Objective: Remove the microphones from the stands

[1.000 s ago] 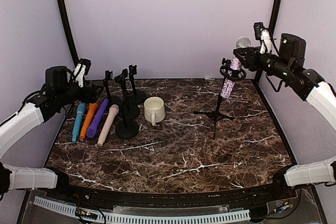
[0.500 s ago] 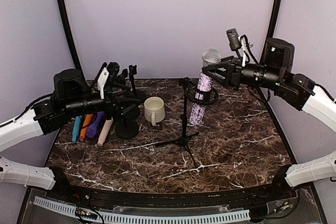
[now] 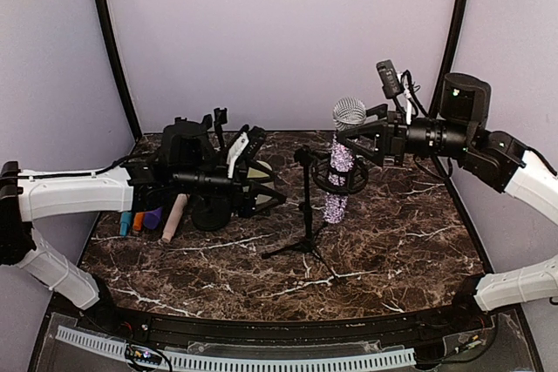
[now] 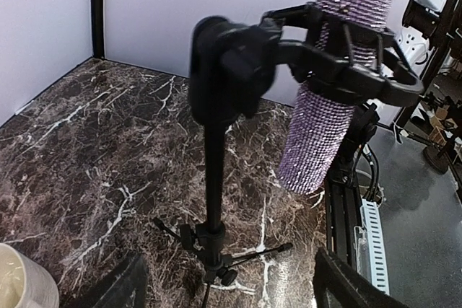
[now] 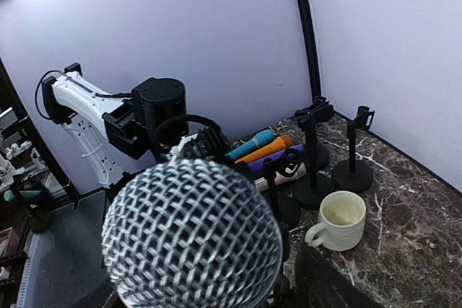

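Here, mic in stand, right end effector by head, poss. touching

Robotics lab test cell. Two white-and-black robot arms, the left arm and the right arm, are mounted at the near edge of a dark marble-patterned worktop. Plain pale lilac backdrop panels framed by black poles close in three sides. A white slotted cable duct with loose wiring runs along the front edge. Staged props stand on the worktop: a glittery microphone in a tripod stand, a row of coloured microphones, spare black stands and a cream mug.
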`<action>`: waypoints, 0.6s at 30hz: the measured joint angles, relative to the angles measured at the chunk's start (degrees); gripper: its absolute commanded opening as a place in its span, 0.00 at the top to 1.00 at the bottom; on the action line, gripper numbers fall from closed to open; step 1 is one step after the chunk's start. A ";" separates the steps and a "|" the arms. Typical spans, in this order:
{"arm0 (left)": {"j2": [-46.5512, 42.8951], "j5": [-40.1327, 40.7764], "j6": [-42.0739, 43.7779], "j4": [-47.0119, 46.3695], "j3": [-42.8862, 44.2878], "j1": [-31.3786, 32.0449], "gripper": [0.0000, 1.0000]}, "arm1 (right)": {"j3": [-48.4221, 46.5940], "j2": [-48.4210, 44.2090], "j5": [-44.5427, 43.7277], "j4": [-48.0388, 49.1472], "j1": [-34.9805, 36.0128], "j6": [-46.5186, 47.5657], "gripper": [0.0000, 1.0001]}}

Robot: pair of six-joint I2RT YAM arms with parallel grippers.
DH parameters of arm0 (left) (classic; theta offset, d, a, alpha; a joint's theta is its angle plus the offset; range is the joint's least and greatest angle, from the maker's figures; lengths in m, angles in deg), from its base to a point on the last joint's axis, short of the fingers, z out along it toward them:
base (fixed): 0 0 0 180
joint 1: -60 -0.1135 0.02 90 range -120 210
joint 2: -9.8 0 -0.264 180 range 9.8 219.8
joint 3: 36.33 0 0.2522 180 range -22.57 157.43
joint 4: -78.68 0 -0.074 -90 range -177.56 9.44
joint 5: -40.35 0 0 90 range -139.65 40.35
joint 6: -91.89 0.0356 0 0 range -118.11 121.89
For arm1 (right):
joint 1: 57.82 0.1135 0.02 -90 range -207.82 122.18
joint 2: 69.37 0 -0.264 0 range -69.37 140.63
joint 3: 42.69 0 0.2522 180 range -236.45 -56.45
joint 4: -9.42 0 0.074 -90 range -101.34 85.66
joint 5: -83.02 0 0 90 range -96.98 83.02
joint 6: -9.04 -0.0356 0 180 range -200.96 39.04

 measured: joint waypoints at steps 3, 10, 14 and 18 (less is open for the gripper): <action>3.61 -1.01 -0.09 -1.68 1.07 0.20 0.18 | 1.99 -2.27 -0.24 -0.35 0.09 -0.76 0.19; 10.40 -3.61 -0.70 -5.79 5.66 0.59 0.18 | 5.11 -6.64 -2.40 -1.07 0.09 -2.25 0.05; 13.92 -5.29 -0.68 -6.69 8.87 1.73 0.20 | 5.77 -8.46 -3.89 -1.27 0.24 -2.54 0.04; 16.00 -6.97 -0.70 -7.17 10.43 2.14 0.38 | 6.05 -9.99 -4.96 -1.29 0.24 -2.78 0.03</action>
